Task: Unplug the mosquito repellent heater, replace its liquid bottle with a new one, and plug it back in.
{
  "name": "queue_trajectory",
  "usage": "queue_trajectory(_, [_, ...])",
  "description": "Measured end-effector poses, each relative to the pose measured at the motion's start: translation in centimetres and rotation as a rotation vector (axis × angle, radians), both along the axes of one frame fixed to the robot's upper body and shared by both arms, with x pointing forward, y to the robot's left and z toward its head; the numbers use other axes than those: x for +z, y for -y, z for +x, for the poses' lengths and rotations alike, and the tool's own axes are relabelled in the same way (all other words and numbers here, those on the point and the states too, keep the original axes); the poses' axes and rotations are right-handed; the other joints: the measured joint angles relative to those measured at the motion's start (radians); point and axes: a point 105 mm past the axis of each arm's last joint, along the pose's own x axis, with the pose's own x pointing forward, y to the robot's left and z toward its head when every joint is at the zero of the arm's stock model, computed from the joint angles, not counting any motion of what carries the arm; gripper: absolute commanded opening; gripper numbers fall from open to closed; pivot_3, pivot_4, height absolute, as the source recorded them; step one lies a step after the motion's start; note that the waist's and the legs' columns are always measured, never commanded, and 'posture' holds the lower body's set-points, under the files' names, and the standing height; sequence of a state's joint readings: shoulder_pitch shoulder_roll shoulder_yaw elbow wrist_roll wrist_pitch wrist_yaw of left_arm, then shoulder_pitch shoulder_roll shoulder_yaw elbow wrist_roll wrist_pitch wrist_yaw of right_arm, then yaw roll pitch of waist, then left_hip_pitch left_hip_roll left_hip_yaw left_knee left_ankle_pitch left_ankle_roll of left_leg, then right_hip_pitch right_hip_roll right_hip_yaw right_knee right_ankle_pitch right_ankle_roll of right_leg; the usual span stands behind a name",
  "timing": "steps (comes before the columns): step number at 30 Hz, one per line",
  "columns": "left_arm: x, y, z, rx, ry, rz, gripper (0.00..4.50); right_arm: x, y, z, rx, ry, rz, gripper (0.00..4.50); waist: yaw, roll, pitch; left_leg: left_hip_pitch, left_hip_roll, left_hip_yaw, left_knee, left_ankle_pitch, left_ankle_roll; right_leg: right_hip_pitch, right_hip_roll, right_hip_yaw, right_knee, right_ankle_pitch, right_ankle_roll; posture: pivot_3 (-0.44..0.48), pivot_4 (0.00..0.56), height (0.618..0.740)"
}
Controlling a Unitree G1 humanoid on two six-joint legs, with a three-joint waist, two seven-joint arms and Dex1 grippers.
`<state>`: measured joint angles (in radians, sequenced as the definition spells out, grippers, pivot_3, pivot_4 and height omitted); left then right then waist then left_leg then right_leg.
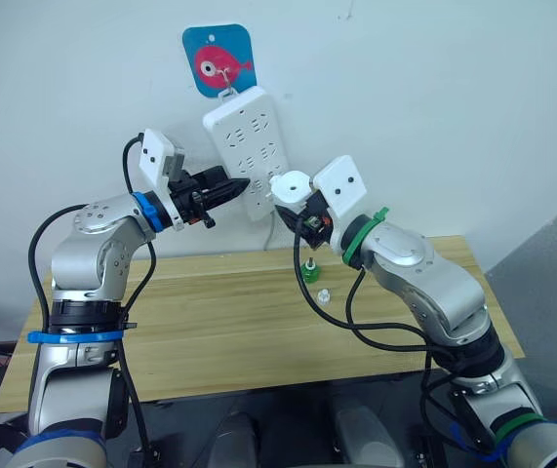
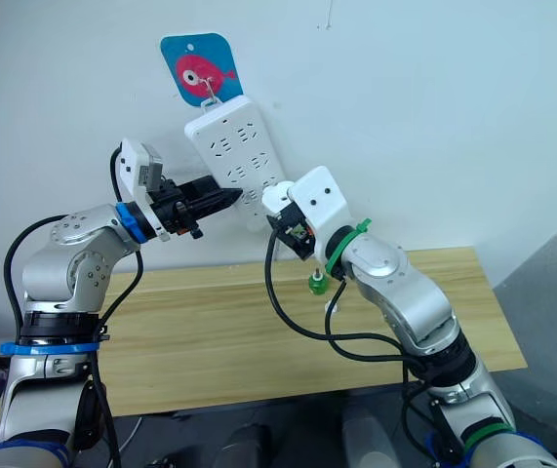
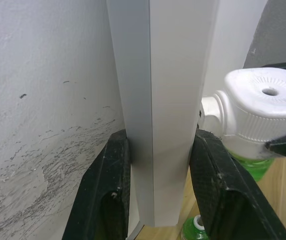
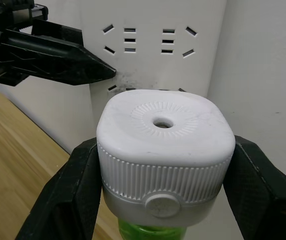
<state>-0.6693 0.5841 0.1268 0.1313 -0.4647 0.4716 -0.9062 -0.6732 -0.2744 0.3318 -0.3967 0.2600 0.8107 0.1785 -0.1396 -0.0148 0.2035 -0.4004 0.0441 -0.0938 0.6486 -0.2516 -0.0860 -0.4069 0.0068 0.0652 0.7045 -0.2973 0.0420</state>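
At the wall: heater pinched in right hand, just off the power strip.
Left hand clamps the strip's edge. Risk: misaligned prongs miss the slots, swinging the hanging strip.

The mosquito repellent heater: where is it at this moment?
In the left eye view the mosquito repellent heater sits in the right pincer, right at the lower end of the wall power strip, which the left pincer clamps.

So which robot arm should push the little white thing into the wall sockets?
Probably the right. The right gripper already clamps the mosquito repellent heater, close to the power strip. The left gripper is busy holding the strip's edge.
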Motion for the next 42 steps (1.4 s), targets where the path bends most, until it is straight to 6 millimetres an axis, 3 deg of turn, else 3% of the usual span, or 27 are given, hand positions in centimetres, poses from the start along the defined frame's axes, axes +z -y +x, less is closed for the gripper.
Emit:
queue_trajectory(16, [0.1, 0.0, -0.1, 0.000, 0.000, -0.003, 1.33, 0.1, -0.4, 0.3, 0.001, -0.011, 0.027, 2.98, -0.001, 0.000, 0.000, 0.000, 0.000, 0.000, 0.000, 0.000, 0.000, 0.000, 0.000, 0.000, 0.000, 0.000, 0.000, -0.155, 0.142, 0.725])
queue_trajectory(42, [-0.6, -1.3, -0.1, 0.057, -0.036, -0.013, 1.32, -0.4, -2.5, 2.5, 0.089, -0.061, 0.080, 2.98, -0.027, -0.007, -0.009, 0.005, 0.000, -0.001, 0.000, 0.003, -0.005, 0.000, 0.001, 0.000, 0.011, 0.000, 0.000, -0.131, 0.129, 0.725])
